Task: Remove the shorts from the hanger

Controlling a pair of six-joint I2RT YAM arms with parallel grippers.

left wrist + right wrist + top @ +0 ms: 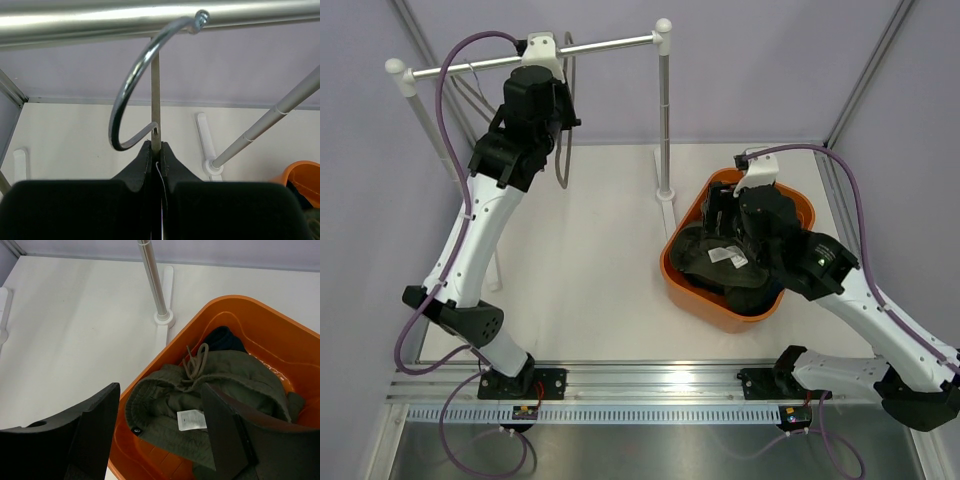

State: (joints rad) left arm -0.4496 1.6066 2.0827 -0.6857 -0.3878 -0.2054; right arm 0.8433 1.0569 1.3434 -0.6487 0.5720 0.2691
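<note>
Surface [590,290]: white, with a metal clothes rack [590,47] set along the far edge toward the far-left corner. One rack upright is planted near the middle of the far edge.

Orange bin [705,308]: placed by the right edge, about midway from front to back, just beside the foot of that upright.

Shorts [235,375]: olive green, seen bunched inside the orange bin, fully off the hanger. A dark blue item [225,339] is partly covered beneath them at the far side of the bin.

Hanger [131,85]: its metal hook is at the rack rail, not yet looped over it, bare of clothing.

Left claw [156,150]: raised to the rail and clenched on the hanger at the base of the hook, the fingers pressed nearly together.

Right claw [160,390]: held over the bin, released, the fingers spread wide with nothing between them.

Drawstring [195,362]: lying knotted on top of the waistband.

White label [191,420]: exposed on the fabric, face up.
</note>
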